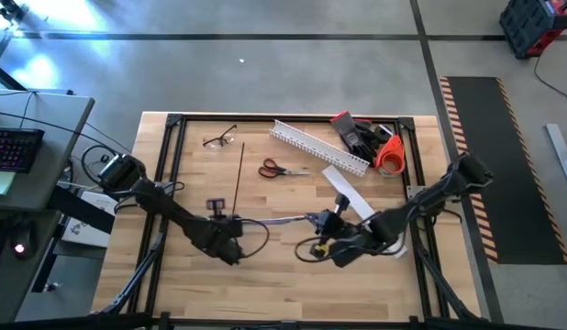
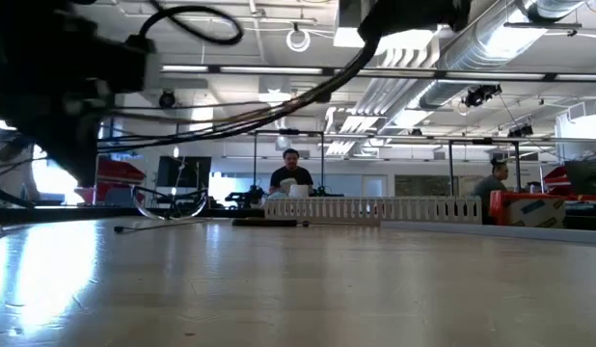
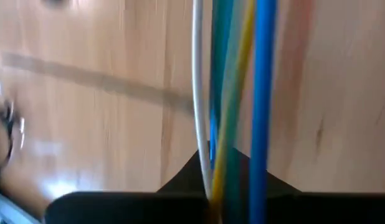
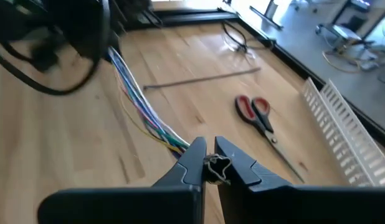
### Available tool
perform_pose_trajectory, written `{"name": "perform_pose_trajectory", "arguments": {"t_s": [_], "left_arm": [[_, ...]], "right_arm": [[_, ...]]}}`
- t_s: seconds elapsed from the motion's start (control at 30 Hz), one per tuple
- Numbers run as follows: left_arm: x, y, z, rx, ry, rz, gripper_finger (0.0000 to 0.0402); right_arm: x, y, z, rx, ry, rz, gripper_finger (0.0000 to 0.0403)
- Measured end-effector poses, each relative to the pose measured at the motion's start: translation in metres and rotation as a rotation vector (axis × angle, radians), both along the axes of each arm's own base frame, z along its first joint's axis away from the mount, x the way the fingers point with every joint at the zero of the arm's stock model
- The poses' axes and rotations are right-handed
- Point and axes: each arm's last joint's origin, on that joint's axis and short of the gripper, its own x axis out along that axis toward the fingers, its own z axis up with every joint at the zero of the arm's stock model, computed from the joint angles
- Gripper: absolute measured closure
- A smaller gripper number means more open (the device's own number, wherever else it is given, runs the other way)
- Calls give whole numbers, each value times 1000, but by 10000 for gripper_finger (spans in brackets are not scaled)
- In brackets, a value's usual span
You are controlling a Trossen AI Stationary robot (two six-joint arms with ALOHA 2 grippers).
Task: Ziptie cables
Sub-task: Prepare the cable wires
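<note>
The cables (image 4: 139,102) are a thin bundle of white, blue, yellow and purple wires, stretched between my two grippers over the table's middle (image 1: 276,220). My left gripper (image 1: 230,229) is shut on one end and my right gripper (image 4: 209,163) on the other. In the low view the cables (image 2: 259,111) run well above the tabletop. The ziptie (image 1: 239,174), a thin straight black strip, lies flat on the wood beyond the grippers, touched by neither. My left gripper pinches the bundle between its two shut fingers, and the wires (image 3: 212,177) come out from between the fingertips and run on along them. The fingers slant down from the table's left. The wires hang clear of the table. My right gripper pinches the bundle's other end (image 4: 211,163) at the very tips of its two fingers, where a small crumpled bit of wire shows. The fingers come slanting down from the table's right, in line with the wires. The bundle (image 4: 161,134) leads away in a gentle curve toward my left gripper.
Red-handled scissors (image 1: 274,169) lie right of the ziptie. A white slotted duct (image 1: 318,147) and a flat white strip (image 1: 350,194) lie at the far right, with an orange tape roll (image 1: 390,158) and black gloves (image 1: 361,137). Glasses (image 1: 219,139) rest at the far left.
</note>
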Motion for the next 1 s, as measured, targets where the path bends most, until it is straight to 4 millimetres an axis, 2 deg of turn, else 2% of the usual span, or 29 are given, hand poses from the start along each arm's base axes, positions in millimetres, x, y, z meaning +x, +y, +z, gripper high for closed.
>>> {"name": "perform_pose_trajectory", "arguments": {"t_s": [0.1, 0.27, 0.43, 0.57, 0.87, 1.0], "left_arm": [[-9, -3, 1, -15, 77, 6, 401], [-8, -11, -3, -32, 55, -36, 401], [-6, -10, -28, -66, -42, -51, 401], [-10, -7, -45, -91, -105, -59, 401], [-14, -1, -53, -47, -117, -67, 401], [-15, -1, -53, -57, -102, -62, 391]], "right_arm": [[4, -1, -9, 5, 17, -24, 400], [2, -2, -25, 11, 81, -78, 400], [-8, -8, -41, 4, 182, -171, 400], [-11, -10, -52, -2, 192, -220, 400], [-34, -20, -111, 202, 187, -217, 400], [-45, -24, -126, 270, 211, -236, 400]]}}
